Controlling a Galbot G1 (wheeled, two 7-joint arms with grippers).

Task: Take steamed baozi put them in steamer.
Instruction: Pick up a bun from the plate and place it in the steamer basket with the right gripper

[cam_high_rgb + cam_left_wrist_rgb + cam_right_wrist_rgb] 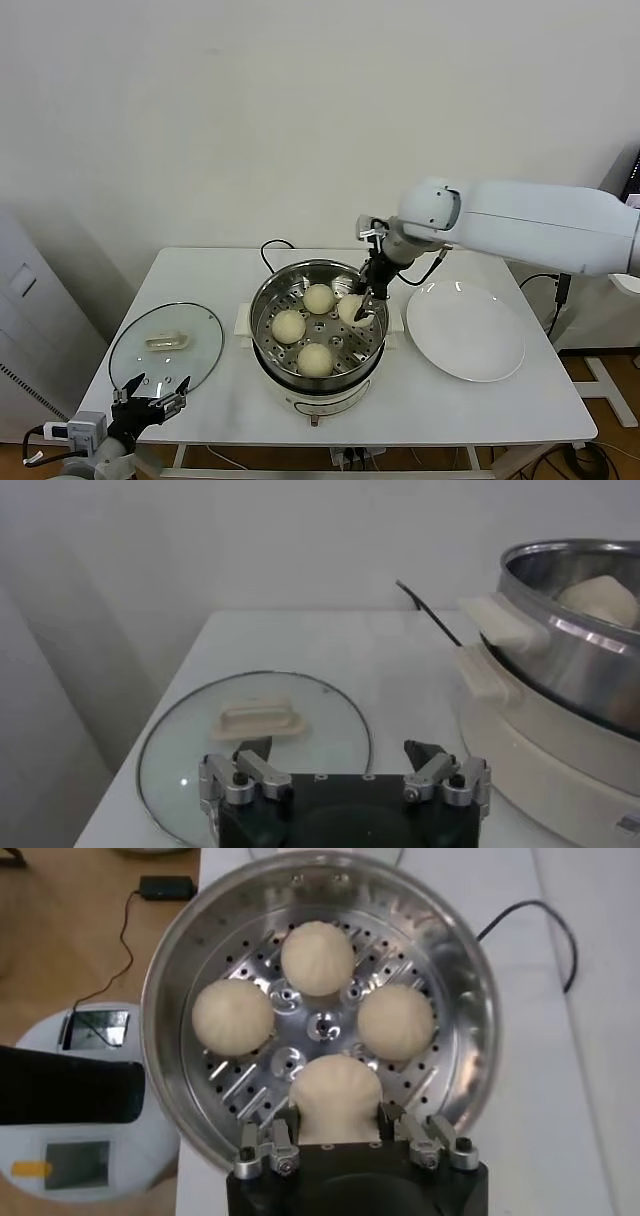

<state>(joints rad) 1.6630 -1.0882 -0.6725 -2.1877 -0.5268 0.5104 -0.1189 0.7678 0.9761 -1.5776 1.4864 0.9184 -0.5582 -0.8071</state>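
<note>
At the surface's front-left corner the left pincer [152, 404] hangs parked, spread wide and empty, just before the glass lid [166, 345]. In the middle stands the steamer [318, 325], three baozi [288, 326] already on its perforated tray. The right pincer [365, 303], reaching over the steamer's right rim, is clamped on the fourth baozi [351, 309]; only its release looks left. Nearer the right edge, the white plate [465, 331] holds nothing. No readable writing shows anywhere.

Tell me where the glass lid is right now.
In the head view the glass lid lies flat on the table's left side, beside the steamer, just ahead of the open left gripper.
</note>
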